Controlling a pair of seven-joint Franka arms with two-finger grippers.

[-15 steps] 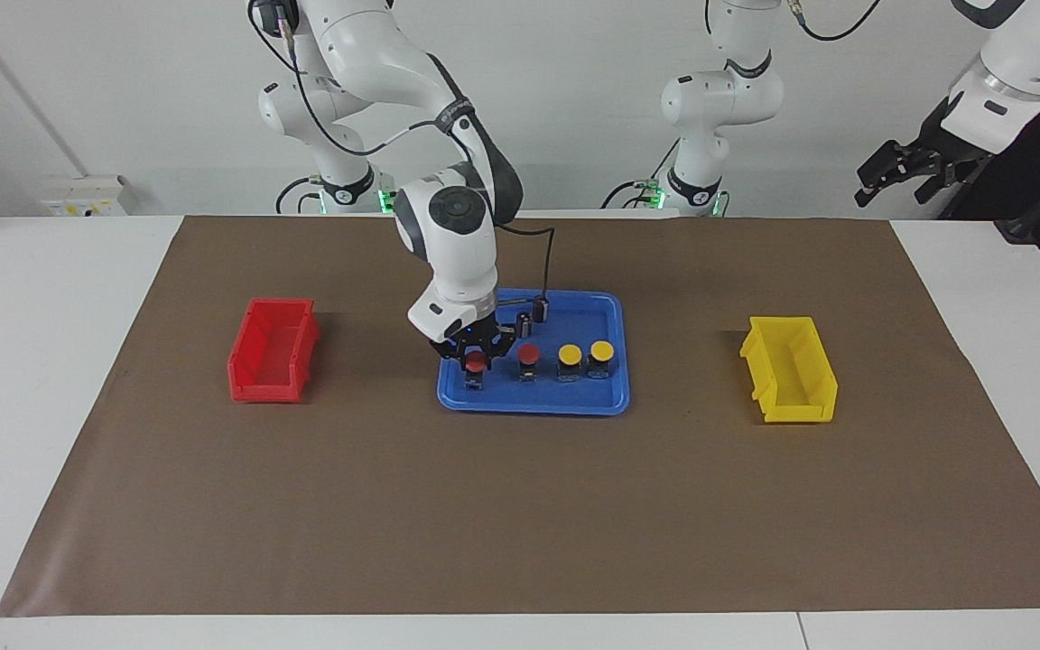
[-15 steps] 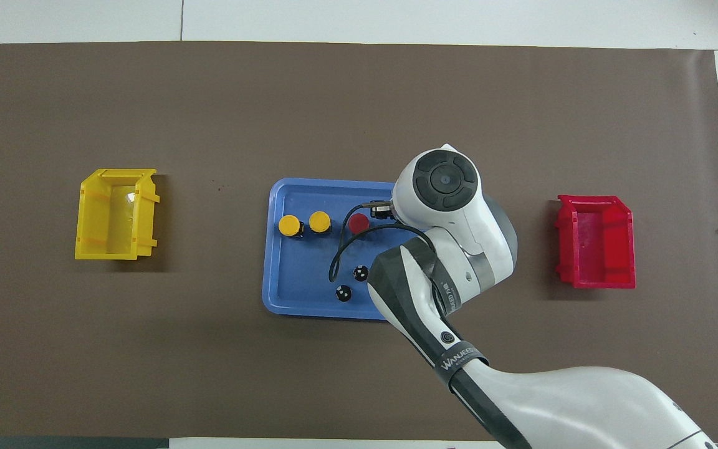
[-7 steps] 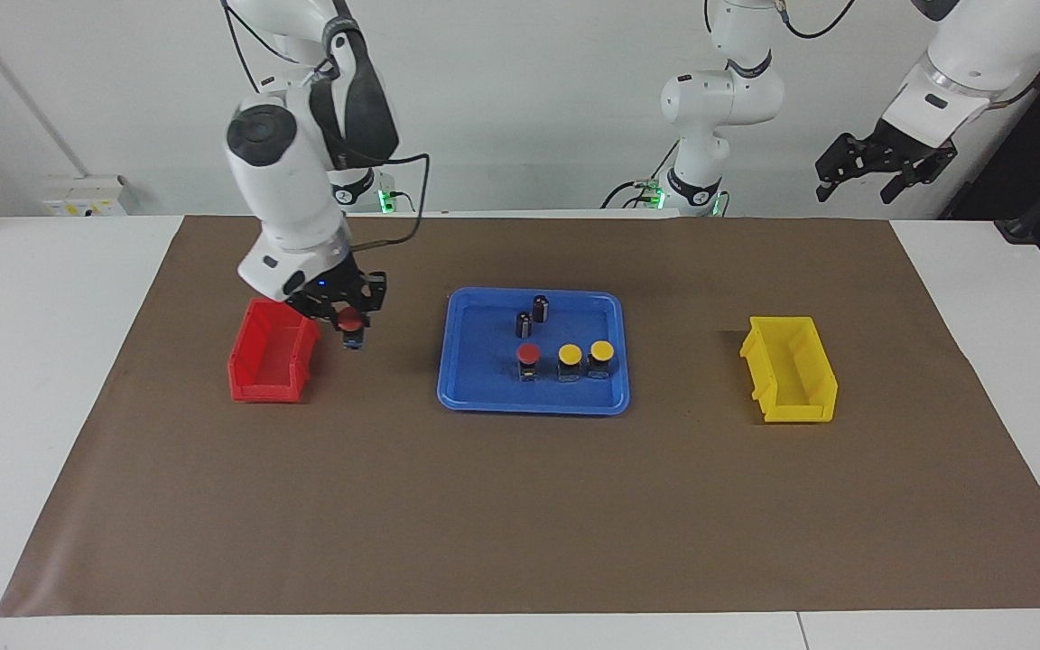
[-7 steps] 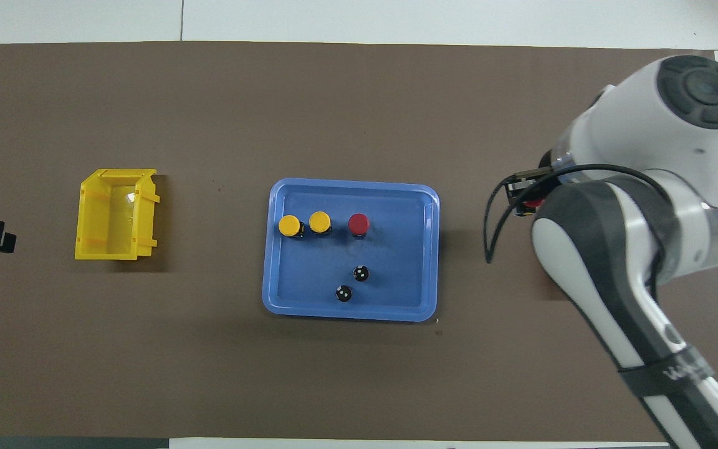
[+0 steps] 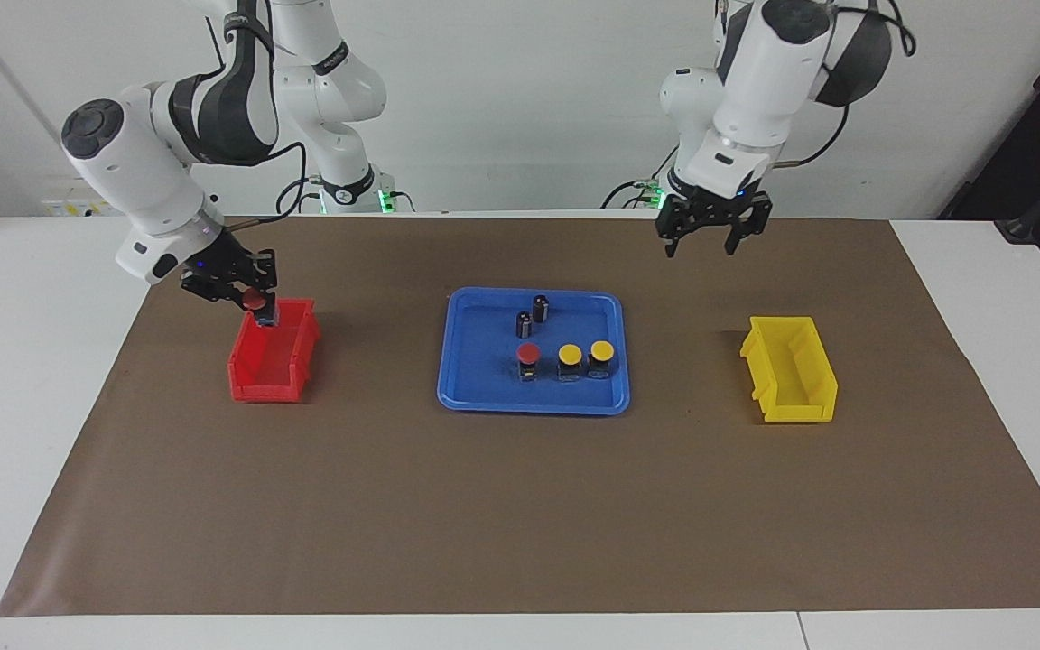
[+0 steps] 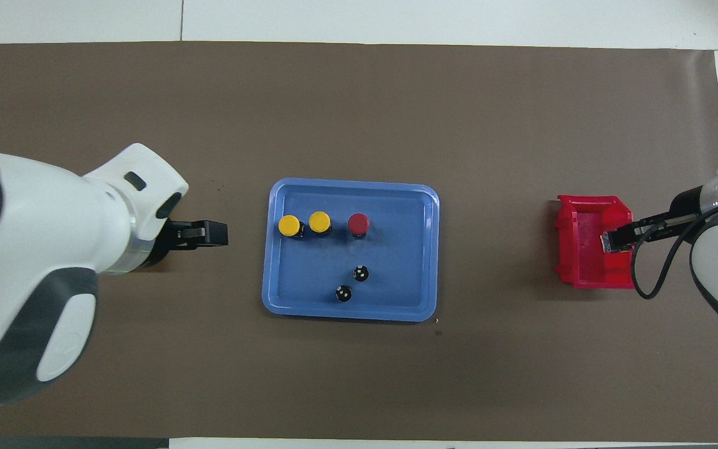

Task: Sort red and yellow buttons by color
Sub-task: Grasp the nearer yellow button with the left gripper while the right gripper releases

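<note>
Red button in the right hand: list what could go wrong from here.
1. The right hand holds the red button high over the middle of the red bin, so released here it might bounce out.
2. The left hand, open in the air, seems headed to the blue tray; the two yellow buttons stand close together, so grasping one may knock the other.

We see a blue tray (image 5: 533,402) on brown paper (image 5: 520,506) holding one red-capped button (image 5: 529,353), two yellow-capped buttons (image 5: 570,354) on black bases, and two dark cylinders (image 5: 524,323). A red bin (image 5: 272,366) and a yellow bin (image 5: 791,370) flank it. A second red-capped button (image 5: 255,301) sits in the black right gripper (image 5: 249,302); the arms are white with dark grey joints.
</note>
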